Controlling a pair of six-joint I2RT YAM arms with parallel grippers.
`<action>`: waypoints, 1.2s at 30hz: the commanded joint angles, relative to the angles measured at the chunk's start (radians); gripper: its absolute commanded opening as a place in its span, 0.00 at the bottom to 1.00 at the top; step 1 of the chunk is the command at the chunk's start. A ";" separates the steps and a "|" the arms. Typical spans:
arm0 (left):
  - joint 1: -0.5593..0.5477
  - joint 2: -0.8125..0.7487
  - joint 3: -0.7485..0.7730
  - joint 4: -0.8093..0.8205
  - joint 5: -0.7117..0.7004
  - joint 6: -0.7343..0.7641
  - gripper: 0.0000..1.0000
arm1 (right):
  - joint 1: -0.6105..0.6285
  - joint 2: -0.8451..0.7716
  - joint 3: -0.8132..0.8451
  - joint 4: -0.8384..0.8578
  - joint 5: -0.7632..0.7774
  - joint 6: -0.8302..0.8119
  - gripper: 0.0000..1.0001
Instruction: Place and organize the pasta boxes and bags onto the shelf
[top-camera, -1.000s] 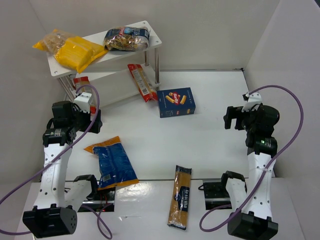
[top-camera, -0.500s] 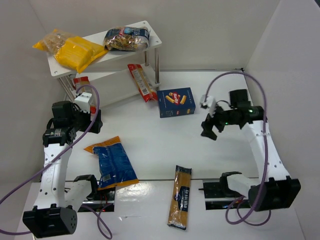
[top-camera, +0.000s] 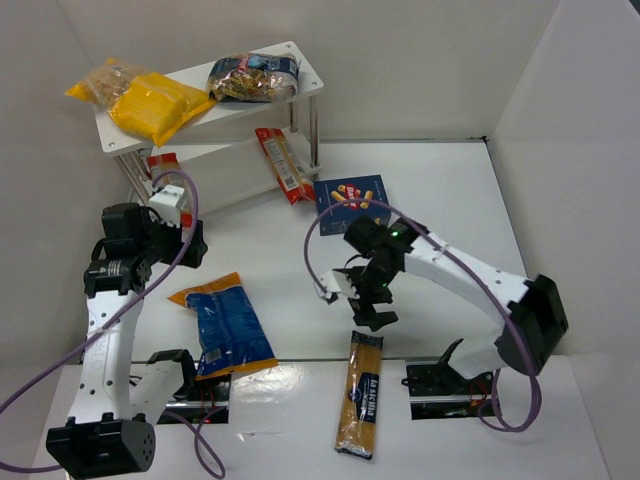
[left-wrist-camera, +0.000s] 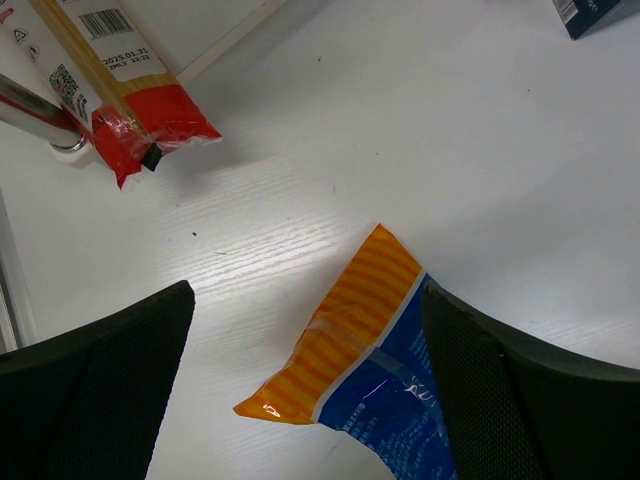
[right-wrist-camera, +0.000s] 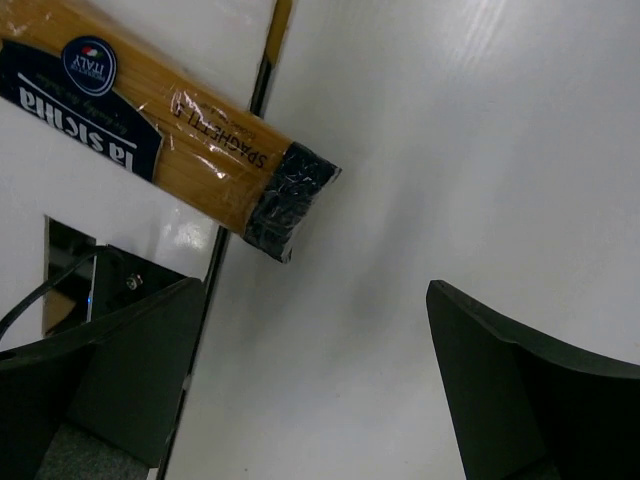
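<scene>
Taking twelve o'clock as the far wall, the long spaghetti pack (top-camera: 363, 392) lies nearest at six o'clock, and the right gripper (top-camera: 362, 303) hangs just beyond its far end, jaws spread wide and empty. At eight o'clock lies the blue bag (top-camera: 225, 328), with the left gripper (top-camera: 188, 240), equally wide and empty, just past its orange end. Farther off, the pasta box (top-camera: 352, 193) lies flat at twelve o'clock. At eleven o'clock a red-and-white pack (top-camera: 283, 165) lies at the foot of the shelf (top-camera: 305, 72), whose top board bears yellow bags (top-camera: 150, 103).

Pasta box (top-camera: 351, 193) flat near shelf (top-camera: 306, 70)
</scene>
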 joint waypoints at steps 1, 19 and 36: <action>0.025 0.008 0.001 0.019 0.033 0.022 0.99 | 0.048 0.058 -0.008 0.051 0.065 -0.055 1.00; 0.025 0.039 0.001 0.019 0.042 0.031 0.99 | 0.070 0.244 -0.048 0.147 -0.027 -0.168 1.00; 0.025 0.057 0.001 0.009 0.051 0.041 0.99 | 0.271 0.346 -0.072 0.053 0.015 -0.296 0.99</action>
